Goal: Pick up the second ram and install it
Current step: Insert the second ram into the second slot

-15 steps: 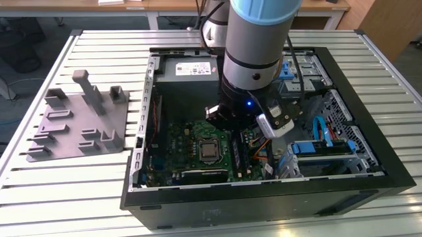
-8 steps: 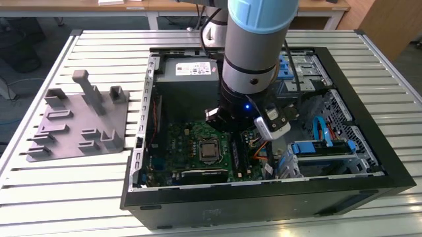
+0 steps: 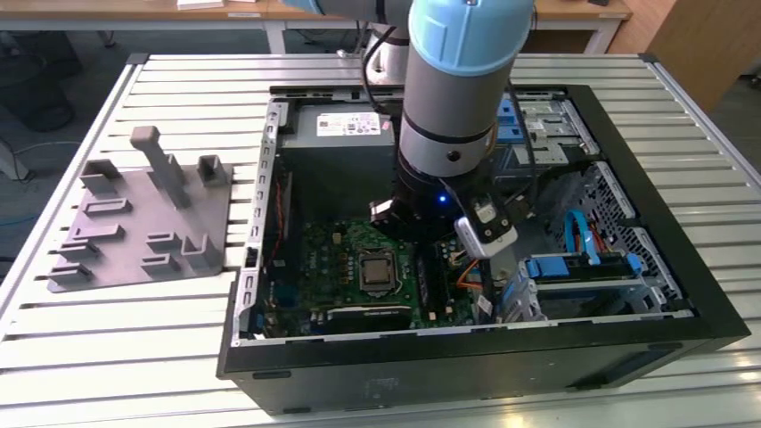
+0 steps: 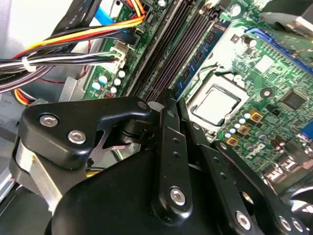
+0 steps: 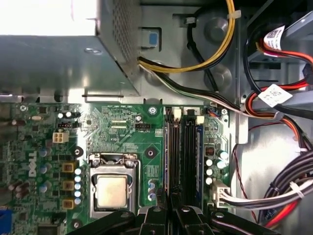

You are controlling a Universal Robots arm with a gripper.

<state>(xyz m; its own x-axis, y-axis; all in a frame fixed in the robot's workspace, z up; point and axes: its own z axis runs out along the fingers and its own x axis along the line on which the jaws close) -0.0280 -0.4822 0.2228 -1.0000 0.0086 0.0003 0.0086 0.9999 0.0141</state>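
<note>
Down inside the open computer case [image 3: 476,361] on the bench [image 3: 119,357], the hand [image 4: 175,100] is pinched narrow on the second ram [image 4: 195,63], which stands on edge over the motherboard [image 5: 122,122], in the memory slot nearest the processor [image 5: 111,191].

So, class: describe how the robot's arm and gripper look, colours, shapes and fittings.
The round silver-grey arm has a pale blue cap, black bands and a small blue light near the wrist. The black gripper is built of jointed bars with silver screw heads.
</note>
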